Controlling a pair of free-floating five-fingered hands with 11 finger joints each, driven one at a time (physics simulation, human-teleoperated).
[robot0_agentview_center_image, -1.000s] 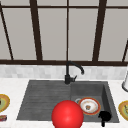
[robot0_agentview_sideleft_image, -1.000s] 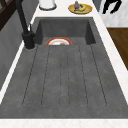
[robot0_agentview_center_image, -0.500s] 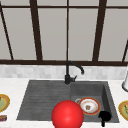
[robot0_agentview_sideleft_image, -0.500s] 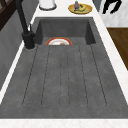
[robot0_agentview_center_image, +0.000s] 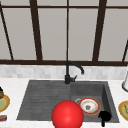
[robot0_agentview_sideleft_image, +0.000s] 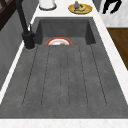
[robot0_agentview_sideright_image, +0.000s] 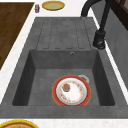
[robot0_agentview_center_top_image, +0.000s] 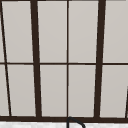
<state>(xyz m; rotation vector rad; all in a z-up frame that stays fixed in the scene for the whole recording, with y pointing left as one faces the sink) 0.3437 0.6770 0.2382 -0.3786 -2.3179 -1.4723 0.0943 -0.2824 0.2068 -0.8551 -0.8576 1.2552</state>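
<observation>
While right hand (robot0_agentview_center_image: 104, 116) hangs, fingers unclear | round glossy plate (robot0_agentview_center_image: 88, 106) | matte speckled sink (robot0_agentview_center_image: 45, 100)

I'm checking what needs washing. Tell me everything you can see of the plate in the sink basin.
The plate is round with a red rim edged in orange and a white centre with small speckles; it looks ceramic. It lies flat on the floor of the basin, partly over the drain. A small brown scrap of food sits on it. No hand touches it.
</observation>
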